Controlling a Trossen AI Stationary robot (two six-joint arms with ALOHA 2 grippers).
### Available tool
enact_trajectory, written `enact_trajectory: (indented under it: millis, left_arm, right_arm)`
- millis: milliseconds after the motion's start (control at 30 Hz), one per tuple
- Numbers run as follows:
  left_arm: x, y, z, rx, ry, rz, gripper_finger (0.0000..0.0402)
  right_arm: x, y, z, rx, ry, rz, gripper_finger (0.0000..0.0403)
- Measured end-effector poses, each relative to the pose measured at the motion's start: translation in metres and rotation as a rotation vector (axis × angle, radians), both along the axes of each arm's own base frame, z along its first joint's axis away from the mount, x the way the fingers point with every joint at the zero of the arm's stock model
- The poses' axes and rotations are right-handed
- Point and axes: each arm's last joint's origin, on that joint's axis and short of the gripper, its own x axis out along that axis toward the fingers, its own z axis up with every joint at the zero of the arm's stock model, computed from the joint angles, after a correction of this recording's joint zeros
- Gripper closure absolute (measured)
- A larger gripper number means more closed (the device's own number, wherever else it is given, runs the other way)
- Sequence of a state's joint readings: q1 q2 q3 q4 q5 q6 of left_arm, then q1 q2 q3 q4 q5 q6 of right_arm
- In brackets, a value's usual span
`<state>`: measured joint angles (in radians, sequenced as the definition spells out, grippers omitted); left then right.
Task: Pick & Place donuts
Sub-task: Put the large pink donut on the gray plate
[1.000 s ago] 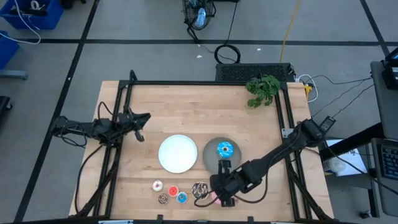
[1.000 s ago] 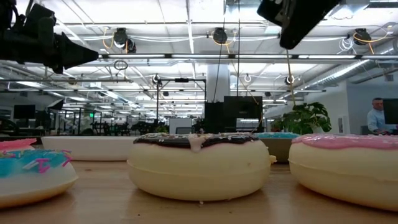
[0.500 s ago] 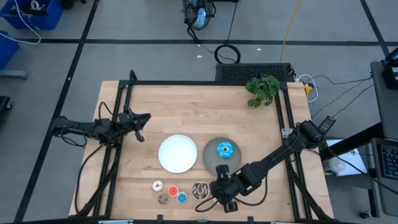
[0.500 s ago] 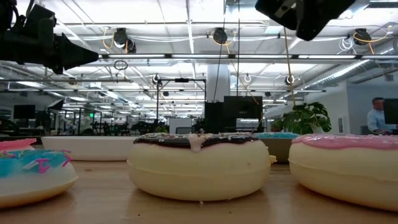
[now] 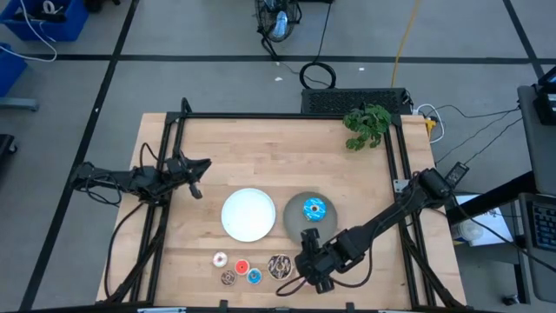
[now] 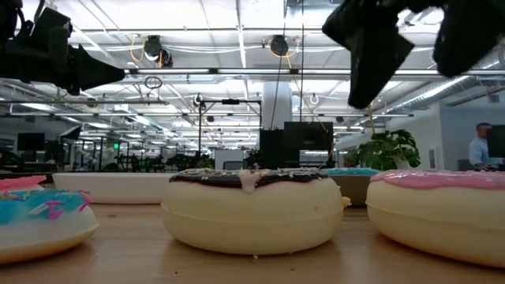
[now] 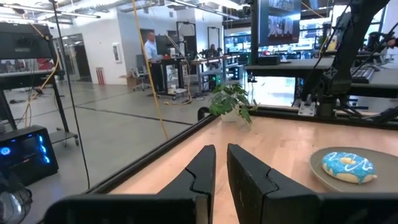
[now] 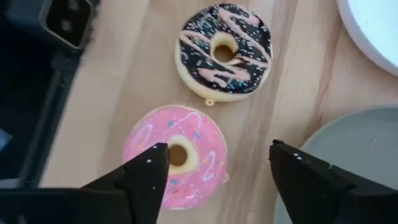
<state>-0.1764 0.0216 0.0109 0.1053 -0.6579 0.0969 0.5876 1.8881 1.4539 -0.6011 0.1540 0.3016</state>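
Right claw [image 8: 217, 149] wide open, grasping nothing. Hangs right over the pink donut [image 8: 202, 140], one dark finger over its middle, the other off to one side. Cannot tell if the fingers touch it. Pink donut flat on the wood table [image 5: 261, 148], close to the front edge.

Just beside the pink one, the brown donut with sprinkles [image 8: 249, 68], also flat on the table. Looks big and near in the low view, with white sides and a dark top.

Blue donut [image 5: 314, 209] in the middle of the grey plate [image 5: 291, 217]. White plate [image 5: 248, 215] right next to the grey one, with nothing in it.

Four tiny donuts in a little bunch in front of the white plate, on the left of the brown sprinkled one: a white-pink one [image 5: 221, 259], a red one [image 5: 241, 266], a brown one [image 5: 228, 277] and a blue one [image 5: 254, 276]. All close together, all on the bare wood.

Left claw [image 5: 198, 178] far off at the left side of the table, well apart from every donut. Fingers [image 7: 202, 171] pressed almost together with only a thin gap, clenched on nothing.

Green plant [image 5: 367, 122] at the far right corner of the table.
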Motion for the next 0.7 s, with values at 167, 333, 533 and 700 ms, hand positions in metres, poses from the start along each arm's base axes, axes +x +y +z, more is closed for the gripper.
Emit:
enact_trajectory:
  millis: [167,333,533,700]
  left_arm:
    - [0.0,0.0,0.0,0.002,0.001,0.001,0.0355]
    - [0.0,0.0,-0.001,0.003,0.007,0.001,0.0355]
    - [0.0,0.001,-0.001,0.002,0.009,0.025,0.0355]
    - [0.0,0.001,-0.001,0.002,0.008,0.026,0.0355]
  right_arm:
    - [0.002,-0.008,-0.012,0.008,-0.005,-0.014,0.0127]
    - [0.002,-0.006,-0.022,0.091,-0.03,0.039,0.0134]
    - [-0.003,-0.007,-0.039,0.063,0.017,0.035,0.0137]
    - [-0.001,-0.006,-0.054,0.043,0.046,0.039,0.0137]
